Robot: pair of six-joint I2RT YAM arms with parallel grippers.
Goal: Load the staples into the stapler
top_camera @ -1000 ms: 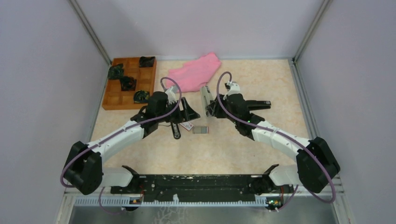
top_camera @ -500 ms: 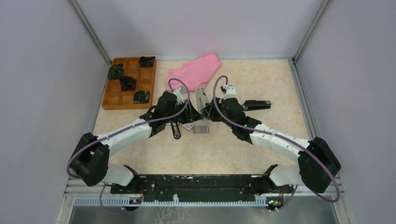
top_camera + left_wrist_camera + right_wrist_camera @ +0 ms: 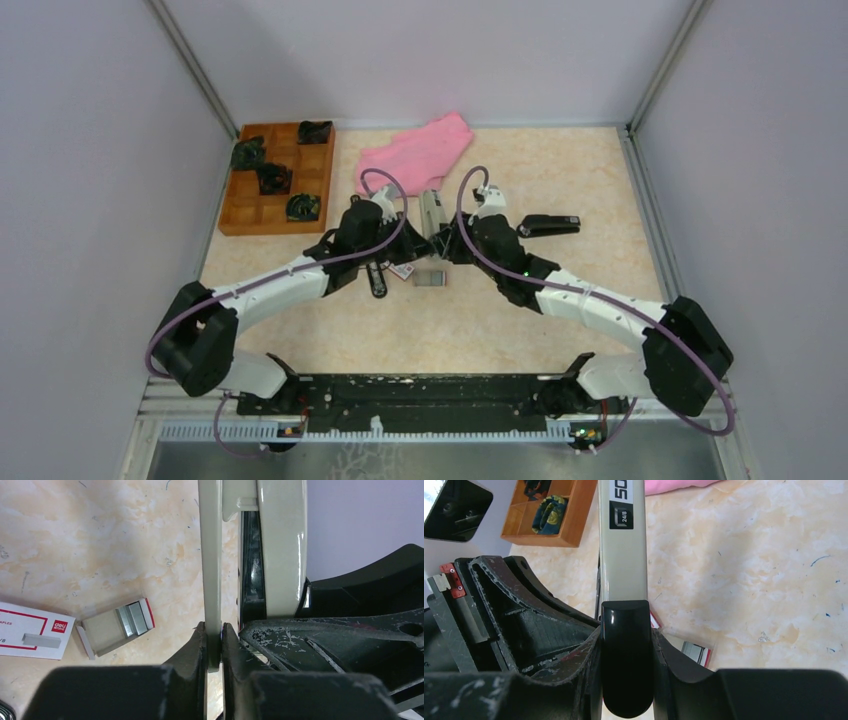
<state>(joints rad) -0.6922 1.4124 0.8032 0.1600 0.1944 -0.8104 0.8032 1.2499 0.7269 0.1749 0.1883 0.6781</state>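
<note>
A beige-grey stapler [image 3: 431, 210] is held off the table between both arms. My right gripper [image 3: 626, 632] is shut on its glossy black end cap [image 3: 626, 655]; the beige body [image 3: 622, 555] runs away from the camera. My left gripper [image 3: 214, 630] is shut on the stapler's thin flat arm [image 3: 210, 555], which stands apart from the thicker body [image 3: 280, 545] beside it. The staples [image 3: 132, 617] lie as silvery strips in a small open box on the table, left of the left fingers; this staples box [image 3: 431, 278] sits just below both grippers in the top view.
A white and red staple carton sleeve [image 3: 30, 637] lies beside the open box. A black stapler [image 3: 548, 224] rests right of the right wrist. A pink cloth [image 3: 418, 152] lies at the back, and a wooden compartment tray [image 3: 250, 215] with dark items stands back left.
My left arm has swung right to the stapler and its jaws have shut on the thin flat arm. The right gripper shifted the stapler slightly left and is still moving slowly.
</note>
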